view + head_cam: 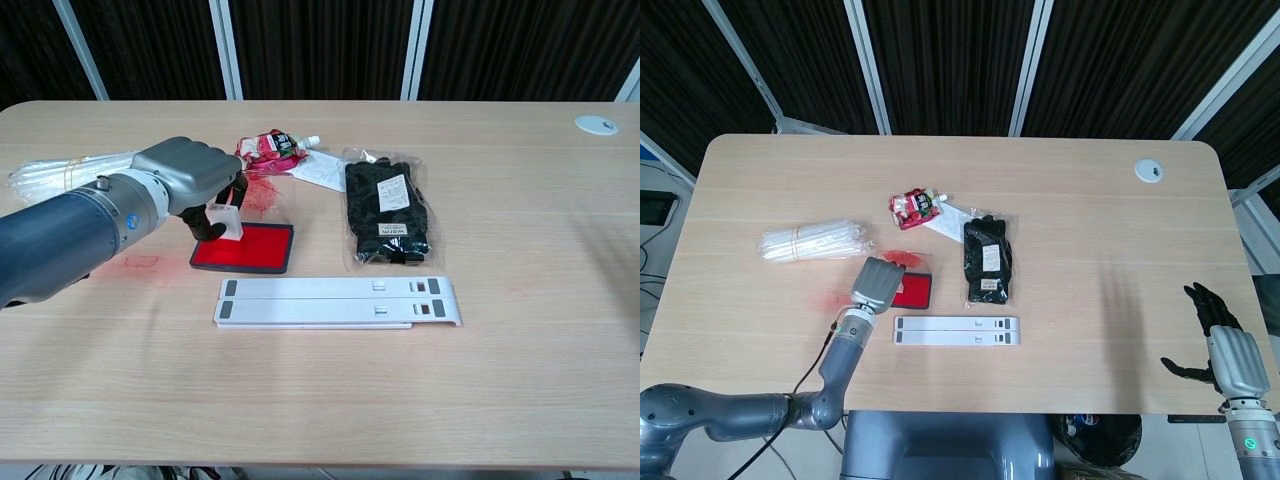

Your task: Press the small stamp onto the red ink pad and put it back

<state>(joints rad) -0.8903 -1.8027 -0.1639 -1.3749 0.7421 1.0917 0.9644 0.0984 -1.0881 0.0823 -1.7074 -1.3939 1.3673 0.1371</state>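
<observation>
My left hand (pixel 188 178) (pixel 876 285) grips the small clear stamp (pixel 226 221) and holds its base against the left end of the red ink pad (pixel 248 249) (pixel 913 291). In the head view the hand covers the stamp and the pad's left part. My right hand (pixel 1232 358) hangs over the table's near right corner with its fingers spread and nothing in them; the chest view does not show it.
A white flat bar (pixel 338 301) lies just in front of the pad. A black bagged item (pixel 386 213) lies to the pad's right. A red snack packet (pixel 271 150) sits behind it, a bundle of white straws (pixel 812 241) to the left. Red ink smudges (pixel 140 262) mark the table.
</observation>
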